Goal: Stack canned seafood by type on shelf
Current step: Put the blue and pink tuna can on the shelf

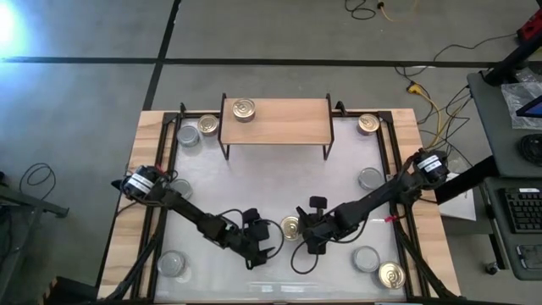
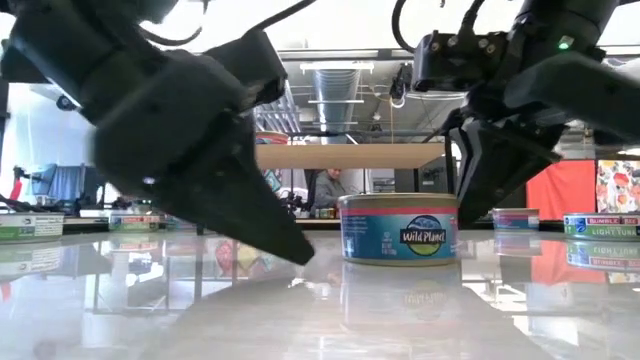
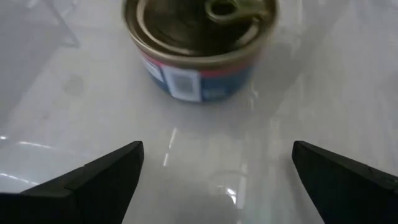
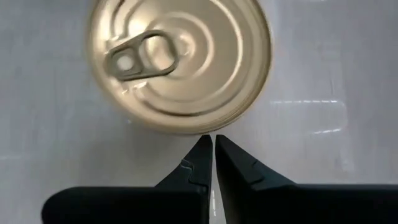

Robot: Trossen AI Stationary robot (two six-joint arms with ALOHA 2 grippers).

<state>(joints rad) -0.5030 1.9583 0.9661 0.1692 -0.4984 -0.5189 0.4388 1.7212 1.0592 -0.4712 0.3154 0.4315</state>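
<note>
Gold-lidded tin (image 3: 199, 46) upright on white table (image 3: 56, 124) (pull-tab up), beyond left gripper's (image 3: 217, 180) spread fingers.

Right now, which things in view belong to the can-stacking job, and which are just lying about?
Job:
- gold-lidded tin between the grippers
- gold-lidded tin on the shelf
- shelf
- silver-lidded tin beside the shelf
- left gripper, open
- right gripper, shut

Lying about:
- yellow cable on the floor
- keyboard on the side desk
</note>
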